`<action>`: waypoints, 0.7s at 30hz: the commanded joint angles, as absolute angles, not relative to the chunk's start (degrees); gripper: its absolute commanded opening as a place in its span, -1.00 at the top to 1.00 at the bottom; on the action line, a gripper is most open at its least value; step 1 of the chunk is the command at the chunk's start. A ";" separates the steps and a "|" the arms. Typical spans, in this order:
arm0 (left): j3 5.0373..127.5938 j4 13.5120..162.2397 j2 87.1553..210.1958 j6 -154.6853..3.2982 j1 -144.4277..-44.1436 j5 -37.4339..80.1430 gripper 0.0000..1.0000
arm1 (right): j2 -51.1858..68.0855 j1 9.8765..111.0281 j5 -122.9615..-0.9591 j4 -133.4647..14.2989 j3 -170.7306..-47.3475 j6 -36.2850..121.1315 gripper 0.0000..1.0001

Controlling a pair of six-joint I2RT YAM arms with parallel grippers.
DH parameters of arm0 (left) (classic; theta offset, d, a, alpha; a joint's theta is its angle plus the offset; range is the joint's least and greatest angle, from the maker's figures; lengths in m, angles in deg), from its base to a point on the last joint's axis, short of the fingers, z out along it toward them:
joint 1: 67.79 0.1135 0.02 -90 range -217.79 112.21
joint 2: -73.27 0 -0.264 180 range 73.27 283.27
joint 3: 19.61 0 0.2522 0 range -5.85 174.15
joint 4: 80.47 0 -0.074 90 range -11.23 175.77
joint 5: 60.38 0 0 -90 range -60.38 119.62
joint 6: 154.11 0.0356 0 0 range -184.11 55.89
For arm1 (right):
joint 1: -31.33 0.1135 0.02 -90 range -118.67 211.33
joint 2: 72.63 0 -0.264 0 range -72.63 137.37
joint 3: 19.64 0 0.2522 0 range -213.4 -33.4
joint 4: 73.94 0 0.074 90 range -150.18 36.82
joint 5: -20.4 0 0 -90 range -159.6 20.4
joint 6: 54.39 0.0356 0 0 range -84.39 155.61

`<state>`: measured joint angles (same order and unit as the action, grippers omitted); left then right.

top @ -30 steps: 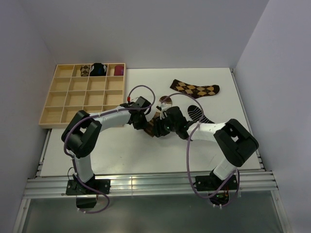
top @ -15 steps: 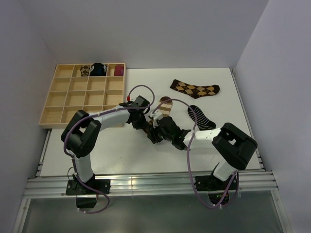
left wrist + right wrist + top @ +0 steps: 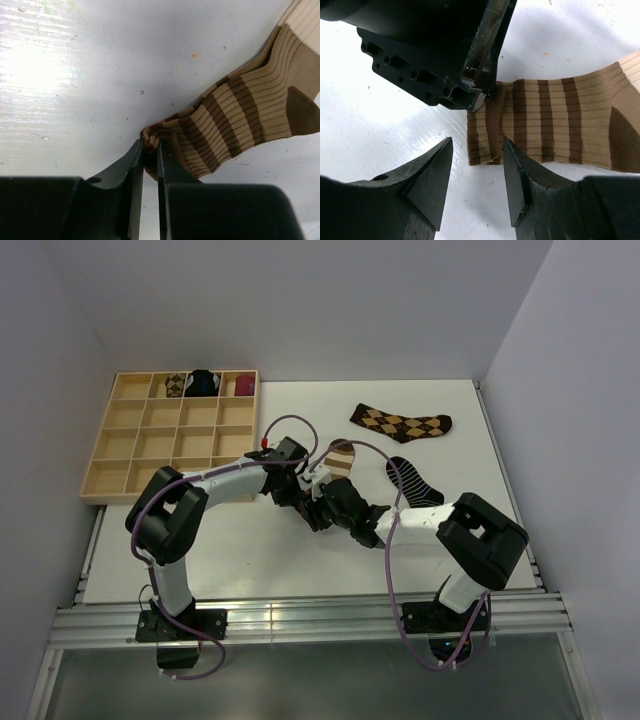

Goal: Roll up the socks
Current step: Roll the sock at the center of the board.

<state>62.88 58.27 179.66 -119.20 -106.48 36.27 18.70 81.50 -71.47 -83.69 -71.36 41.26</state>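
Observation:
The long brown-and-cream striped sock [image 3: 240,115] lies flat on the white table, its foot end showing beyond the arms [image 3: 339,457]. My left gripper [image 3: 151,146] is shut on the bunched cuff corner, at the table's middle [image 3: 297,498]. My right gripper [image 3: 477,145] is open and low, its tips astride the other cuff corner [image 3: 482,150] without touching it, right next to the left gripper [image 3: 445,50]. In the top view the right gripper [image 3: 322,508] sits just right of the left one. The argyle sock [image 3: 402,423] and the short black striped sock [image 3: 412,480] lie flat further right.
A wooden compartment tray [image 3: 150,440] stands at the back left. Its top row holds an argyle bundle [image 3: 176,385], a black-and-blue bundle [image 3: 205,382] and a maroon bundle [image 3: 245,385]. Walls close in the table on three sides.
My right gripper has shifted slightly and turned at the striped sock's cuff end, beside the left gripper. The left gripper has kept its grip and place.

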 commanded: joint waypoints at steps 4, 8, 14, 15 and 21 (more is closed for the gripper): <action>62.79 55.62 180.32 -117.73 -106.28 35.51 0.82 | 20.88 82.56 -71.72 -85.58 -74.10 39.74 -0.03; 62.61 55.63 180.32 -117.90 -106.28 35.24 0.82 | 24.12 83.18 -72.06 -85.67 -74.45 39.30 -0.01; 62.70 56.06 180.50 -118.17 -106.28 34.89 0.82 | 26.25 83.71 -72.94 -85.14 -74.63 39.04 0.06; 62.70 56.15 180.50 -118.34 -106.28 34.80 0.82 | 26.42 83.80 -73.55 -84.97 -74.80 38.95 0.10; 61.91 57.38 179.71 -119.13 -106.19 34.27 0.77 | 28.00 84.06 -75.75 -83.30 -75.50 39.30 0.59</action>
<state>62.85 58.40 179.66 -119.25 -106.18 35.46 26.04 83.22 -74.53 -84.10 -73.89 39.12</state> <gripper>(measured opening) 0.179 0.242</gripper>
